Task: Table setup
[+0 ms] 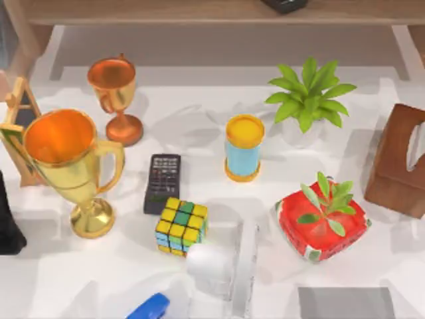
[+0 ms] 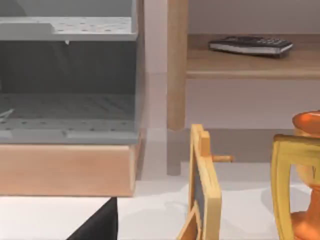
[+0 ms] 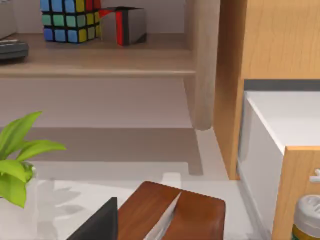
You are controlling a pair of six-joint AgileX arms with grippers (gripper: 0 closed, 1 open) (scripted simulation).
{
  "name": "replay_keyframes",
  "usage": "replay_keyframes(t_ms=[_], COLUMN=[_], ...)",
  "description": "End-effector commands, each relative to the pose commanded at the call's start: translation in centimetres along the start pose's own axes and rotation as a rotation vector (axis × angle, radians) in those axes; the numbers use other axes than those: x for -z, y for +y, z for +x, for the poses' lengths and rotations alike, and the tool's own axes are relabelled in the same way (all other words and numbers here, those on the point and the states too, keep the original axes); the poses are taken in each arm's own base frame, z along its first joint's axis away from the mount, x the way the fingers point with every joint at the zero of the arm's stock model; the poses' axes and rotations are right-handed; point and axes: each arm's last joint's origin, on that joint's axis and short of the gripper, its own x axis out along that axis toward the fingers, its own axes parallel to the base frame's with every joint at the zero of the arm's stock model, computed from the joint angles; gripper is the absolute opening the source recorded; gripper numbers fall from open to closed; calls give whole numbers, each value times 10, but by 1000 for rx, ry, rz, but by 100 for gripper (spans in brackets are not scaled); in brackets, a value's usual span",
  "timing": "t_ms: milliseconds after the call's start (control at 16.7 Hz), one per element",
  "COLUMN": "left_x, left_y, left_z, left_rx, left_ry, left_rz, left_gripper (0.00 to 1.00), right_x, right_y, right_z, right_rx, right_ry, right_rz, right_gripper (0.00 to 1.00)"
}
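**Nothing in hand yet: choose one piece and a clear way in**

The white table [image 1: 199, 106] is crowded, and a wooden shelf [image 1: 199, 12] runs along its back edge. Our left gripper [image 2: 95, 222] sits low at the left edge, in front of the small chalkboard easel [image 2: 205, 190]. Our right gripper [image 3: 97, 222] sits at the right edge, beside the wooden tissue box [image 1: 398, 163]. We cannot tell how wide either stands, and we see nothing held.

Near the front middle lies the Rubik's cube [image 1: 181, 226], with the black remote [image 1: 163, 183] just behind it. The gold trophy [image 1: 70, 166] stands near the left edge.

We judge the setup barely begun. To do it well, we should come down on the cube from above, square to its faces. The tall trophy would tip easily, so we should keep clear of it.
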Motion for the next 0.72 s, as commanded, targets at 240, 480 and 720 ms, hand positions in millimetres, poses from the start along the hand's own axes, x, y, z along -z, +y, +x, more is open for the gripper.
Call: replay_keyframes(t_ms=[240,480,720], left_x=[0,0,0], left_y=[0,0,0], left_z=[0,0,0], left_rx=[0,0,0], left_ry=[0,0,0], left_rz=[0,0,0], left_gripper=[100,100,100], right_x=[-5,-41,-103], right_y=[0,-3,-10], right_z=[0,5,35], right_rx=[3,21,48], right_ry=[21,142,346], right_rz=[-6,-40,-85], right_gripper=[100,100,100])
